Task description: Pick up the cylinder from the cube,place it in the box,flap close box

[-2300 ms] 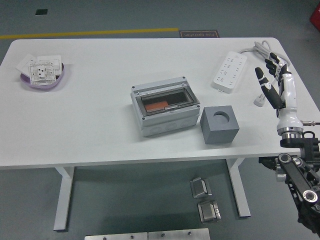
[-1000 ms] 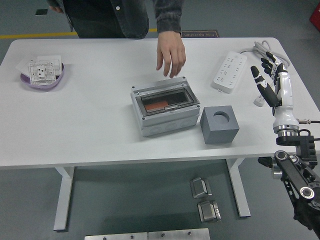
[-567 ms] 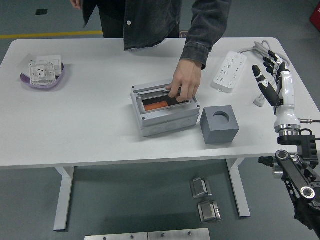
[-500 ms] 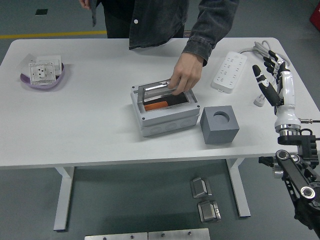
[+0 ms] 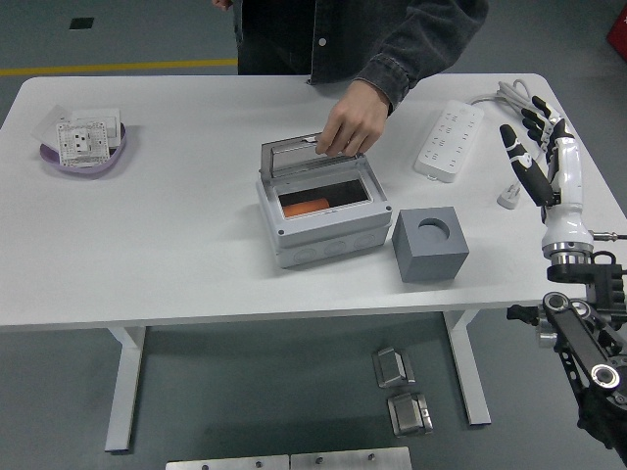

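**Operator:** What did the head view show on the surface (image 5: 176, 245)?

**Describer:** You saw a white surface with a grey junction box (image 5: 324, 222) near its middle. The box's clear flap lid (image 5: 306, 155) stood raised on its far edge, tilted up and back. Inside the box lay an orange object (image 5: 305, 207).

**Operator:** Who held the lid?

**Describer:** A person stood at the far side, in a dark denim jacket. The person's hand (image 5: 353, 121) gripped the top right part of the raised lid, fingers curled over its edge.

**Operator:** And the cube and cylinder?

**Describer:** The grey cube (image 5: 429, 244) sat just to the right of the box, close beside it. Its top had a round hole. You could not make out a cylinder in the hole or anywhere else; the orange object in the box was too unclear to name.

**Operator:** Where was your robot's hand?

**Describer:** Your right hand (image 5: 537, 157) hung upright over the right edge of the surface, fingers spread and pointing away from you, holding nothing. It was near a white power strip (image 5: 448, 140) and well apart from the box.

**Operator:** Anything else?

**Describer:** A purple tray (image 5: 82, 160) with white socket plates (image 5: 82, 136) lay at the far left.
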Available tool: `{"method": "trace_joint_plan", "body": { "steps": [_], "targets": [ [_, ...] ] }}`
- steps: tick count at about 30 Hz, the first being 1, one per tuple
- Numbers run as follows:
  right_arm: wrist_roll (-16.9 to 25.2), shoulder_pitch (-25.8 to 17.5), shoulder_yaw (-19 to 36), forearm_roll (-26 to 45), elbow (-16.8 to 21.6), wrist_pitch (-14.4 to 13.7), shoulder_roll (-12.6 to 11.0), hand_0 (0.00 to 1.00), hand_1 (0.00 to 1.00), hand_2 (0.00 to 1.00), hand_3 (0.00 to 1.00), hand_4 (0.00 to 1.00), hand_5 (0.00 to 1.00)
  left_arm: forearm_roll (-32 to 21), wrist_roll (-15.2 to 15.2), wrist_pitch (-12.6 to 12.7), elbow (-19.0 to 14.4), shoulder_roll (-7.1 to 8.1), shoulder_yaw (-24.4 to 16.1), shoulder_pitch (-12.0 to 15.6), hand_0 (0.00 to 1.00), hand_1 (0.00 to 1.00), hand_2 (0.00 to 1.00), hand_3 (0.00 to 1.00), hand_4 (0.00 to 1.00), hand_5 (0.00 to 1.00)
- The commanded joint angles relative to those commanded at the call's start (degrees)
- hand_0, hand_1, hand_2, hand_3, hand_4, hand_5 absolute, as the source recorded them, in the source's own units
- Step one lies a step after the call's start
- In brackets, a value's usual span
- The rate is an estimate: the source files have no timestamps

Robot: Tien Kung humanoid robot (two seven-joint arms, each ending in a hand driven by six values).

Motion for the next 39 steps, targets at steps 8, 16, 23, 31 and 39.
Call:
{"method": "trace_joint_plan", "body": {
  "steps": [8, 16, 23, 31, 39],
  "targets": [
    [-0.1, -0.1, 0.3, -0.3, 0.1, 0.0, 0.0, 0.873, 0.840, 0.833, 0.897, 0.998, 0.719, -0.3, 0.0, 0.0, 0.0, 0.00, 0.2, 0.0, 0.633, 0.562, 0.532, 0.576, 0.390, 0.049],
    [-0.1, -0.1, 0.5, -0.3, 0.1, 0.0, 0.0, 0.874, 0.840, 0.832, 0.897, 0.998, 0.719, 0.1, 0.0, 0.0, 0.0, 0.01, 0.0, 0.0, 0.633, 0.562, 0.531, 0.576, 0.387, 0.047],
    [-0.1, -0.2, 0.5, -0.2, 0.1, 0.0, -0.1, 0.874, 0.840, 0.832, 0.897, 0.998, 0.720, 0.9, 0.0, -0.1, 0.0, 0.13, -0.8, 0.2, 0.634, 0.560, 0.531, 0.575, 0.383, 0.044],
    [0.0, -0.2, 0.8, -0.2, 0.1, -0.1, 0.1, 0.874, 0.840, 0.832, 0.897, 0.998, 0.720, 1.0, 0.0, -0.1, 0.0, 0.06, -0.9, 0.2, 0.633, 0.560, 0.531, 0.574, 0.382, 0.044],
    [0.0, -0.3, 1.1, -0.3, 0.1, -0.1, 0.2, 0.873, 0.840, 0.831, 0.896, 0.998, 0.722, 0.9, -0.1, -0.1, 0.0, 0.05, -0.7, 0.2, 0.633, 0.560, 0.530, 0.574, 0.381, 0.042]
  ]
}}
